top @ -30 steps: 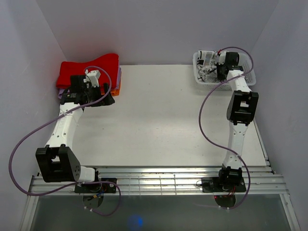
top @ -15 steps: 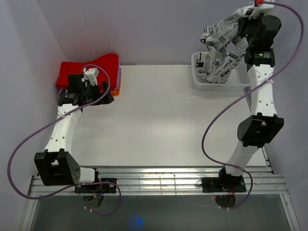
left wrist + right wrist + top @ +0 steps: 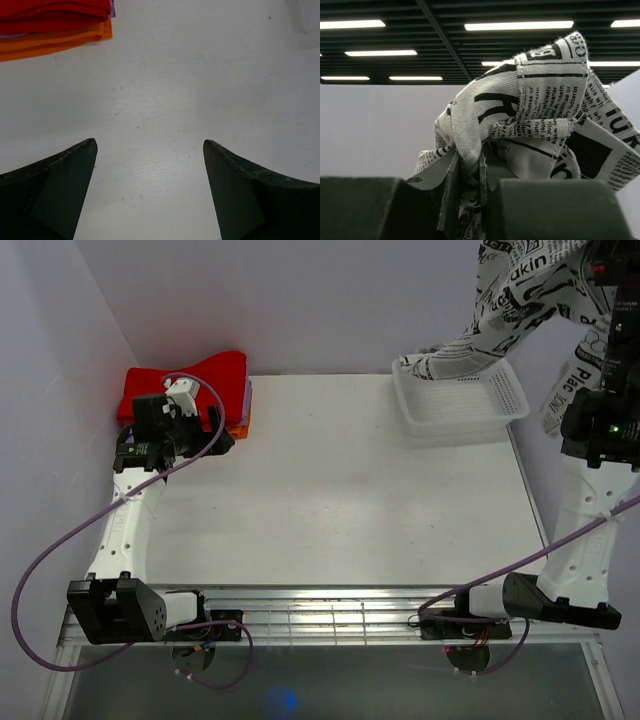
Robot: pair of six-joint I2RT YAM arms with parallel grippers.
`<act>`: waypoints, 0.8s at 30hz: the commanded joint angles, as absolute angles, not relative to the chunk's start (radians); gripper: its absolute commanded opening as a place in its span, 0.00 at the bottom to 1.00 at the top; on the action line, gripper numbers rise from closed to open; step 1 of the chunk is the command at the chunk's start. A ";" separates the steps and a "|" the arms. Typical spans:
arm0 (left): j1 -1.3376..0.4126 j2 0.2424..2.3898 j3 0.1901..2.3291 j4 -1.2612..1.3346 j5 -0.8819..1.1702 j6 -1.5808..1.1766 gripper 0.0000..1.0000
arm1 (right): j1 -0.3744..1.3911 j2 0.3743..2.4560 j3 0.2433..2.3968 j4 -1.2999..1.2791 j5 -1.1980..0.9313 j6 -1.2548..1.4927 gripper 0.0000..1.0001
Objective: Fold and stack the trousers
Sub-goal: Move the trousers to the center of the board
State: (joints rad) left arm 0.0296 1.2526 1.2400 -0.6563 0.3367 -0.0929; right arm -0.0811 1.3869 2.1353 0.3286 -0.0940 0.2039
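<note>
The newspaper-print trousers (image 3: 520, 295) hang high at the top right, one leg trailing down to the rim of the white basket (image 3: 460, 405). My right gripper (image 3: 470, 172) is shut on a bunch of that fabric (image 3: 530, 120) and points up toward the ceiling; its fingertips are out of frame in the top view. My left gripper (image 3: 150, 165) is open and empty, well above the white table (image 3: 165, 100), close to the pile of folded cloths (image 3: 190, 385) at the back left.
The pile of red, purple and orange folded cloths (image 3: 50, 25) lies at the table's back left corner. The white basket stands at the back right. Purple walls enclose the table on three sides.
My right arm has lifted the trousers out of the basket and raised them high and to the right. The left gripper has barely moved.
</note>
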 commanded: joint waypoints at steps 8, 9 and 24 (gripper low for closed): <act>0.031 1.184 1.198 -0.586 0.434 -0.091 0.98 | -0.031 1.220 1.578 0.347 -0.469 0.371 0.08; 0.031 1.190 1.198 -0.584 0.455 -0.087 0.98 | 0.000 1.213 1.525 0.315 -0.477 0.304 0.08; 0.017 1.367 1.219 -0.437 0.755 -0.100 0.98 | 0.230 1.387 1.261 -0.147 -0.527 -0.103 0.91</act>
State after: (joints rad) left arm 0.0235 1.3239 1.1690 -0.4793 0.6743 -0.0769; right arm 0.2726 1.4033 1.1442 -0.1169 -0.5777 -0.0067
